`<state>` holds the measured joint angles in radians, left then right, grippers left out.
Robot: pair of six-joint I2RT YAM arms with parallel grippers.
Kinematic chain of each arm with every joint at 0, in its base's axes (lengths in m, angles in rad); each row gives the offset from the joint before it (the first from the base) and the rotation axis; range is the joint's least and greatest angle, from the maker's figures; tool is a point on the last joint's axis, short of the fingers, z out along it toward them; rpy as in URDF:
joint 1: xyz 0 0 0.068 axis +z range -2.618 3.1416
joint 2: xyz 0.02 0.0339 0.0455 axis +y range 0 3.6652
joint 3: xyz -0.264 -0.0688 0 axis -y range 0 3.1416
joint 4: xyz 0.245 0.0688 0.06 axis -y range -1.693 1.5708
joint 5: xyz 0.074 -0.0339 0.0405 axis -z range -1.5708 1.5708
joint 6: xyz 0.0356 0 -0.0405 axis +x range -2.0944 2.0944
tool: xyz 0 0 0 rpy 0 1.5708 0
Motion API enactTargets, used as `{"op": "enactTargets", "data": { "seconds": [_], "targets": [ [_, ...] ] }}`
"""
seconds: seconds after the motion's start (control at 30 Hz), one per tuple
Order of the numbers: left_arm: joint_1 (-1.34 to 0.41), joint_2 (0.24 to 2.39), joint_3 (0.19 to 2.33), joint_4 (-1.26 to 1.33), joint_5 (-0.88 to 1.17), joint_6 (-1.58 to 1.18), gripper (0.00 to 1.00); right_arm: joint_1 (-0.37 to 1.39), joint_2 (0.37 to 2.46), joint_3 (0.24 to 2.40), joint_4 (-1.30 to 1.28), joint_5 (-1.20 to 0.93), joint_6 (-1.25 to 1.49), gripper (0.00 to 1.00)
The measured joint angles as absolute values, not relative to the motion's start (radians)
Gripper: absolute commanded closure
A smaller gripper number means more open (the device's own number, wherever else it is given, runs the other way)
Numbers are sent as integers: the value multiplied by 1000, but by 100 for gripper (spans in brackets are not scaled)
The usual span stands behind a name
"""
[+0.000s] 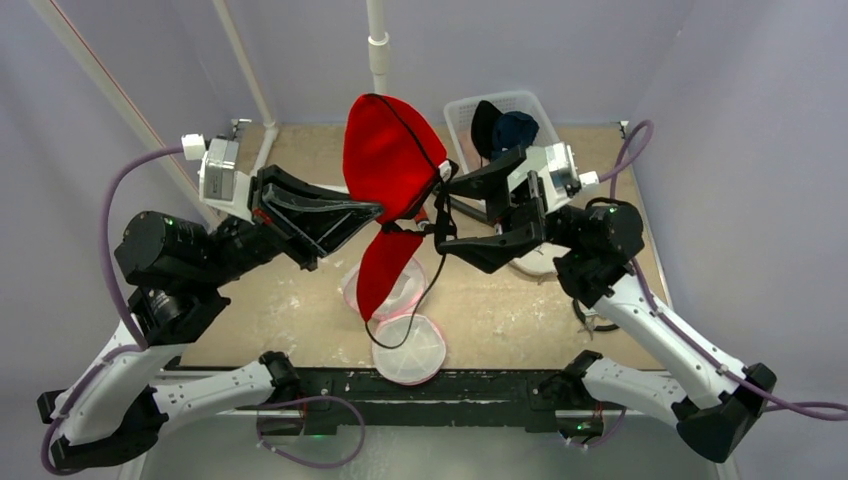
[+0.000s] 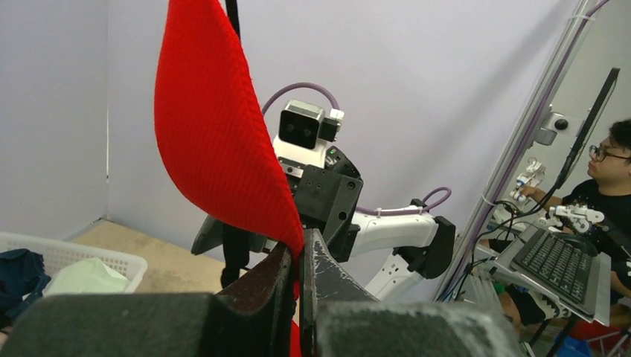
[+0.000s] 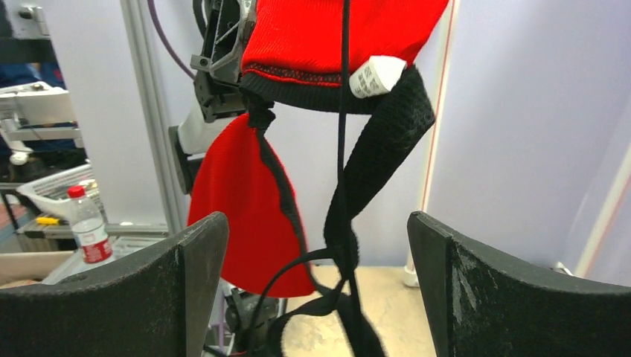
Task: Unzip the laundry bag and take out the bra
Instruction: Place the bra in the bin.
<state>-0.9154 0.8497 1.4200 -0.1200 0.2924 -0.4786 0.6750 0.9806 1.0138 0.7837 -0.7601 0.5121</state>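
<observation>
A red bra with black trim and straps [image 1: 385, 160] hangs in the air over the table's middle. My left gripper [image 1: 378, 212] is shut on its edge between the two cups; the left wrist view shows the red fabric [image 2: 216, 126] pinched between the jaws [image 2: 301, 253]. My right gripper [image 1: 440, 215] is open just right of the bra. In the right wrist view the black straps [image 3: 346, 245] hang between its spread fingers [image 3: 316, 223], touching neither. The round white mesh laundry bag with a pink rim [image 1: 408, 352] lies on the table below, under the lower cup.
A white basket [image 1: 460, 112] with dark clothes stands at the back right; it also shows in the left wrist view [image 2: 111, 260]. A white pole [image 1: 377, 45] rises at the back edge. A black rail [image 1: 480, 385] runs along the near edge.
</observation>
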Motion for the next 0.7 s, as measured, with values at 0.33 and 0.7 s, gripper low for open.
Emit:
{"op": "enactTargets", "data": {
  "seconds": [0.33, 0.7],
  "targets": [
    [-915, 900, 1372, -29, 315, -496, 100, 675, 1082, 1015, 969, -818, 684, 8],
    [-915, 939, 1348, 17, 318, -497, 100, 702, 1169, 1015, 1127, -841, 829, 19]
  ]
}}
